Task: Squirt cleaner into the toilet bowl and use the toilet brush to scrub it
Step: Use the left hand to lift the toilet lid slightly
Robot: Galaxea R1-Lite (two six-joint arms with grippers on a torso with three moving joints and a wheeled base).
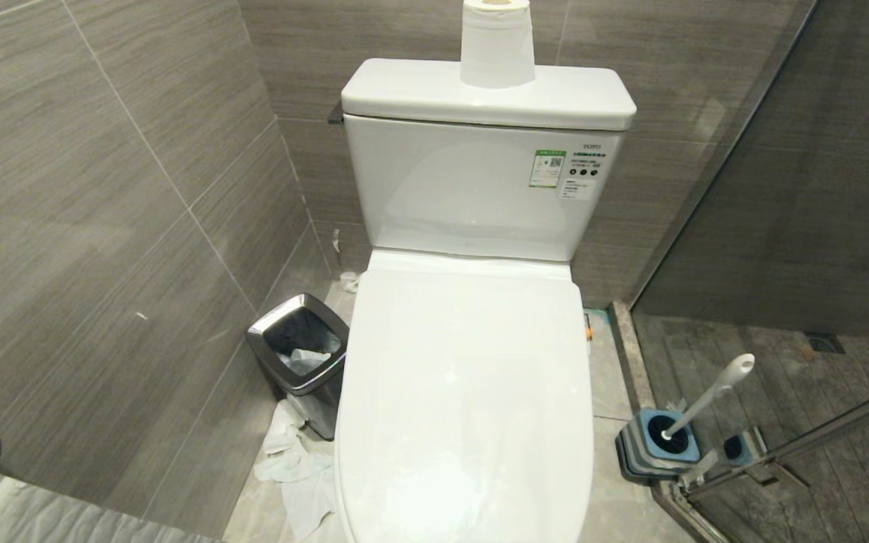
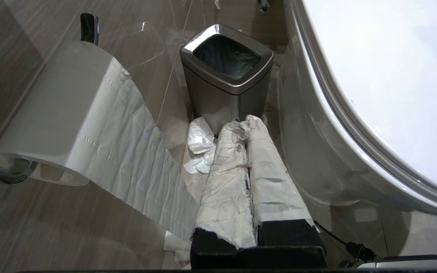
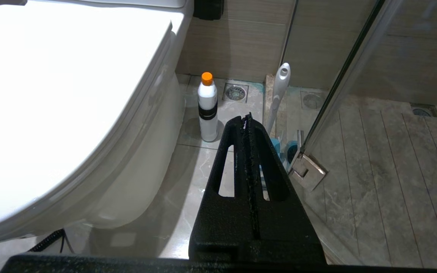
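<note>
The toilet's white lid [image 1: 465, 392] is down, so the inside of the toilet bowl is hidden; only the bowl's outer wall [image 2: 317, 151] [image 3: 135, 170] shows. The toilet brush [image 1: 713, 392] [image 3: 279, 91] stands tilted in a blue-and-grey holder [image 1: 657, 445] on the floor to the toilet's right, its head sunk in the holder. No cleaner liquid shows. A white bottle with an orange cap [image 3: 207, 110] stands on the floor beside the toilet. Left of the toilet, my left gripper [image 2: 243, 123], wrapped in white paper, is shut and empty. On the right, my black right gripper [image 3: 246, 117] is shut and empty.
A steel bin [image 1: 299, 354] [image 2: 226, 72] stands left of the toilet, with crumpled paper [image 1: 291, 460] on the floor by it. A paper roll [image 2: 70, 113] hangs on the left wall; another [image 1: 496, 41] sits on the tank. A glass shower door with a hinge [image 3: 307, 170] bounds the right side.
</note>
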